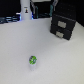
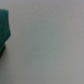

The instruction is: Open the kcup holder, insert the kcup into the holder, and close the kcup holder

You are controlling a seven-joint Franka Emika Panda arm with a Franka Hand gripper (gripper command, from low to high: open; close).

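Observation:
The kcup holder (image 1: 63, 24) is a black boxy unit with rectangular front slots, standing at the back on the exterior view's right, and it looks shut. The kcup (image 1: 33, 60), a tiny green round pod, lies alone on the white table (image 1: 55, 57) near the front, a little to the exterior view's left of centre. My dark gripper (image 1: 25, 12) hangs at the far back at the exterior view's top centre, close to the kcup holder and well away from the kcup. Its fingers are too blurred to read. The wrist view shows mostly pale table surface (image 2: 50, 45).
Dark clutter (image 1: 7, 20) lines the table's back edge on the exterior view's left. A blurred teal shape (image 2: 4, 27) with a dark patch beside it sits at the border of the wrist view, and I cannot tell what it is.

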